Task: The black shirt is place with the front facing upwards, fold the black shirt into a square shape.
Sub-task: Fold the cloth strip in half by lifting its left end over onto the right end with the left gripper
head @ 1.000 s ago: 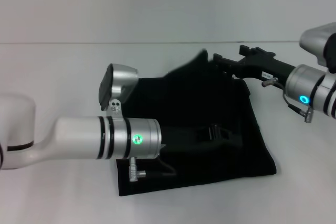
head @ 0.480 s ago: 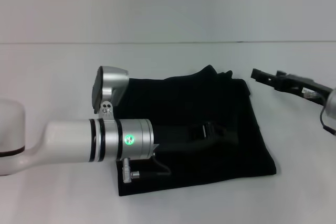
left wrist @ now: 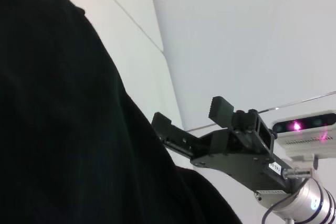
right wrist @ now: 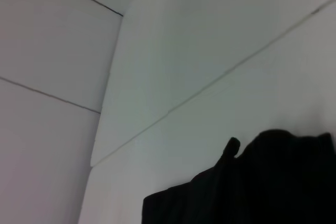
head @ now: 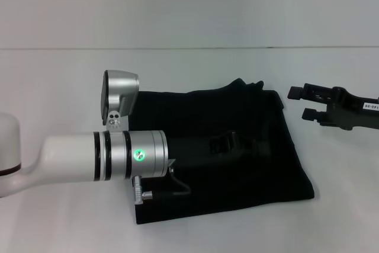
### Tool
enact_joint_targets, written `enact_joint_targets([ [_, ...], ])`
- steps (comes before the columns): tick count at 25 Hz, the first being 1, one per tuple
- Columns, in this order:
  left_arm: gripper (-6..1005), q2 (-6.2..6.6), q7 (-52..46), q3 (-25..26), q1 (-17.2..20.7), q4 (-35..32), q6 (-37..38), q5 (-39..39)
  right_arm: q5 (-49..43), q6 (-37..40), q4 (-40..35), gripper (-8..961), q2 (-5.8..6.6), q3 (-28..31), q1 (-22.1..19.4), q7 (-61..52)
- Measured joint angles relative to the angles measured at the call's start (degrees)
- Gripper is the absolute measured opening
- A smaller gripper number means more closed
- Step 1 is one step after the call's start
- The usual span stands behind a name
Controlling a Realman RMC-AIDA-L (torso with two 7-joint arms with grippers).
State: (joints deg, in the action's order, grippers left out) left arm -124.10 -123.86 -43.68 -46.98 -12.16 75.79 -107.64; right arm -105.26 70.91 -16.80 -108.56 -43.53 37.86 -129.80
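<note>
Black soft cloth shirt [head: 237, 146] lies folded on the white counter [head: 59, 87] (limp, so pinch an edge); right tool [head: 303, 103] released beside it, left tool's [head: 228, 144] state unclear.

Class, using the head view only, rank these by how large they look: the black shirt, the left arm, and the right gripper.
1. black shirt
2. left arm, though its nearness to the camera inflates it, so this placing is unsure
3. right gripper, clearly smallest, open beside the shirt

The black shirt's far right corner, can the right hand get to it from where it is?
Probably yes: the right hand hangs open beside the black shirt, with only bare table between it and that corner.
</note>
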Motion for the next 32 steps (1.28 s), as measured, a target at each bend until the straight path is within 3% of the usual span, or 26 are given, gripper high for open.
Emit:
enact_joint_targets([
  [8, 76, 0.09, 0.0, 0.0, 0.4, -0.8, 0.9, 0.1, -4.8, -1.0, 0.7, 867, -0.86, -0.1, 1.6, -5.8],
  [17, 80, 0.10, 0.3, -0.1, 0.5, -1.0, 2.1, 0.2, -4.2, -2.1, 0.5, 864, -4.66, 0.9, 2.6, -7.0],
  [23, 83, 0.15, 0.8, -0.2, 0.8, -1.1, 2.8, 0.2, -4.2, -4.5, 0.7, 861, -6.46, 1.8, 4.6, -6.5],
  [32, 87, 0.29, 1.0, -0.4, 2.1, -2.0, 3.7, 0.1, -4.5, -9.0, 0.1, 858, -8.06, 1.4, 5.9, -5.9],
])
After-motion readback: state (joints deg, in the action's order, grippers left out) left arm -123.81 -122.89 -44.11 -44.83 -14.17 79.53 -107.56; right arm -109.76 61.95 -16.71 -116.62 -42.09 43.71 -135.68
